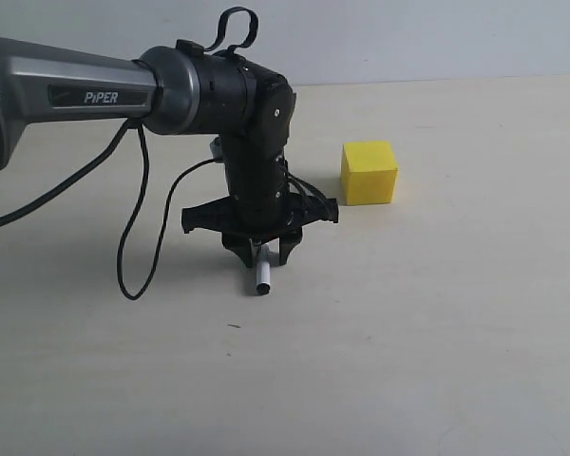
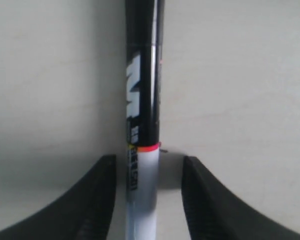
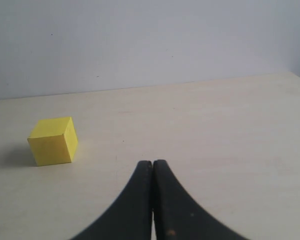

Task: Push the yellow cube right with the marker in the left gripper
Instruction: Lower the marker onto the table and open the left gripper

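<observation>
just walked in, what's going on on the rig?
The left pincer grips the marker, which points down with its end low over the table. The yellow cube sits to the marker's right in the exterior view, apart from it, so no push contact yet. The right pincer is shut on nothing, well clear of the cube.

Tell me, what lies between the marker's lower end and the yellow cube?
Only bare table. In the exterior view nothing stands on the stretch between the marker and the cube, and the two are well apart.
</observation>
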